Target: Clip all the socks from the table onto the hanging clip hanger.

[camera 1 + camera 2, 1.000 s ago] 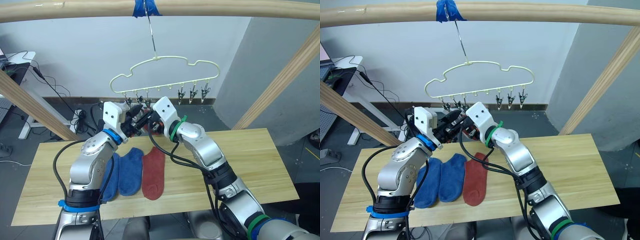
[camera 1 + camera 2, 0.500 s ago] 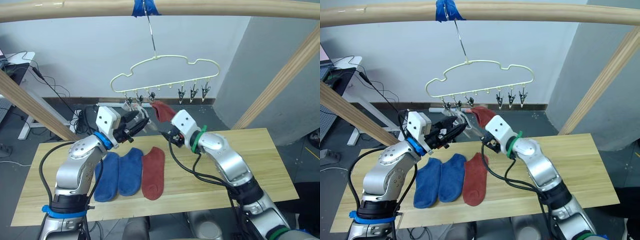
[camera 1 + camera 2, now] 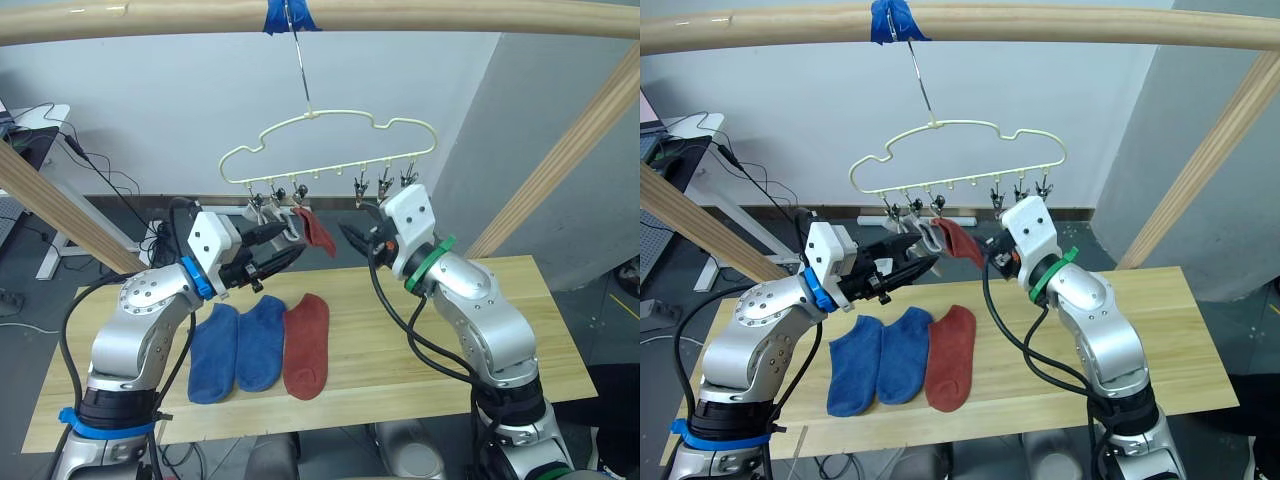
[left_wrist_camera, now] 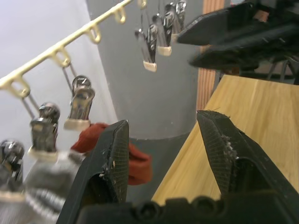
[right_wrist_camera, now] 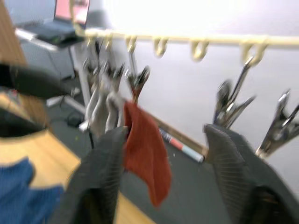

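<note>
Right tool (image 3: 352, 232) withdrew — both tools released | table (image 3: 560, 330): three socks (image 3: 262, 340)

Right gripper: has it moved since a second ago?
Yes. The right gripper has pulled back toward the robot's right, away from the red sock on the clip hanger, and now sits under its right-hand clips.

1. The clip hanger (image 3: 958, 160) hangs by its hook from a wooden pole (image 3: 1040, 25), at a blue tape wrap (image 3: 893, 18).
2. A rust red sock (image 3: 960, 240) and two light grey socks (image 3: 929, 236) hang from its clips.
3. On the table (image 3: 1160, 330) lie two blue socks (image 3: 880, 360) and another rust red sock (image 3: 952, 358), side by side.
4. The left gripper (image 3: 912, 258) and right gripper (image 3: 992, 252) flank the hanging socks, fingers apart.
</note>
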`<state>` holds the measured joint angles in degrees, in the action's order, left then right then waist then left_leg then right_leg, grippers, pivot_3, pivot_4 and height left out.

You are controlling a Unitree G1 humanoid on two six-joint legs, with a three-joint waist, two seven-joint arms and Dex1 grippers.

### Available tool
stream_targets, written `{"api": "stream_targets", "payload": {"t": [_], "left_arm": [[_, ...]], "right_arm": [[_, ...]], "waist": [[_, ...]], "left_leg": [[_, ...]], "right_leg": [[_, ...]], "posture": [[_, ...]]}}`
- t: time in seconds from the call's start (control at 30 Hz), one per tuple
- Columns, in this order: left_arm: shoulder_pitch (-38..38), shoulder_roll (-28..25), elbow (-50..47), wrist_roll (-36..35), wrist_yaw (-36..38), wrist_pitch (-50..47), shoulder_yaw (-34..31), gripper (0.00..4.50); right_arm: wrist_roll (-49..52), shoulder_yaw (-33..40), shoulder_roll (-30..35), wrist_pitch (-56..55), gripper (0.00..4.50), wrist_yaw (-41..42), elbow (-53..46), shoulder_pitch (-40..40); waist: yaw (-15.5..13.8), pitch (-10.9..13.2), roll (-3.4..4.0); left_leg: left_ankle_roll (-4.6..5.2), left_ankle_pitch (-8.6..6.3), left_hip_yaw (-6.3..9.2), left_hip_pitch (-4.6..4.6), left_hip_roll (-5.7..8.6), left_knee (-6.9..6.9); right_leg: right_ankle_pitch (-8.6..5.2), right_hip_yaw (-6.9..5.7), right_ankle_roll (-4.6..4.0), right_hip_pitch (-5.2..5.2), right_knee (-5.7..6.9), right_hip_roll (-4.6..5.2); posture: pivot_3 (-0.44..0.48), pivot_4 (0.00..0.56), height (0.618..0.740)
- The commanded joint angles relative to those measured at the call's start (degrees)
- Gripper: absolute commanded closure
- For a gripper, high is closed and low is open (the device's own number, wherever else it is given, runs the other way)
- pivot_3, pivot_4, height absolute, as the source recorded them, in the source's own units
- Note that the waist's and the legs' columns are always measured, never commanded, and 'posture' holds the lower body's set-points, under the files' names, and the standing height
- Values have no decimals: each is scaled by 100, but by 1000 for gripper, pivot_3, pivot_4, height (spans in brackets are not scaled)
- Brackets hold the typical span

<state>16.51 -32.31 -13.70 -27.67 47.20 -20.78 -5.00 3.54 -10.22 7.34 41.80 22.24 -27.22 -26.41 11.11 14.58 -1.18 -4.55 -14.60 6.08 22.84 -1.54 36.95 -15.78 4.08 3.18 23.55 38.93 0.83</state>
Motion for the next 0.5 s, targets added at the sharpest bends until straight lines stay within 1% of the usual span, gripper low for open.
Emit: {"api": "stream_targets", "payload": {"t": [0.03, 0.27, 0.5], "left_arm": [[86, 36, -145, 70, -21, 161, 56, 1921], [138, 103, -121, 144, -11, 192, 126, 1921], [154, 118, -80, 177, 13, 265, 198, 1921]], "right_arm": [[88, 193, -142, 5, 3071, -261, 33, -214], [163, 479, -447, 423, 3071, -732, 334, -539], [222, 491, -505, 381, 3071, -825, 613, -720]], "waist": [[1, 0, 0], [2, 0, 0], [6, 0, 0]], "left_leg": [[0, 0, 0, 0, 0, 0], [0, 0, 0, 0, 0, 0], [0, 0, -1, 0, 0, -1]], "right_leg": [[0, 0, 0, 0, 0, 0], [0, 0, -1, 1, 1, 0], [0, 1, -1, 1, 1, 0]], "posture": [[-253, 215, 730], [-253, 212, 730], [-253, 210, 730]]}}
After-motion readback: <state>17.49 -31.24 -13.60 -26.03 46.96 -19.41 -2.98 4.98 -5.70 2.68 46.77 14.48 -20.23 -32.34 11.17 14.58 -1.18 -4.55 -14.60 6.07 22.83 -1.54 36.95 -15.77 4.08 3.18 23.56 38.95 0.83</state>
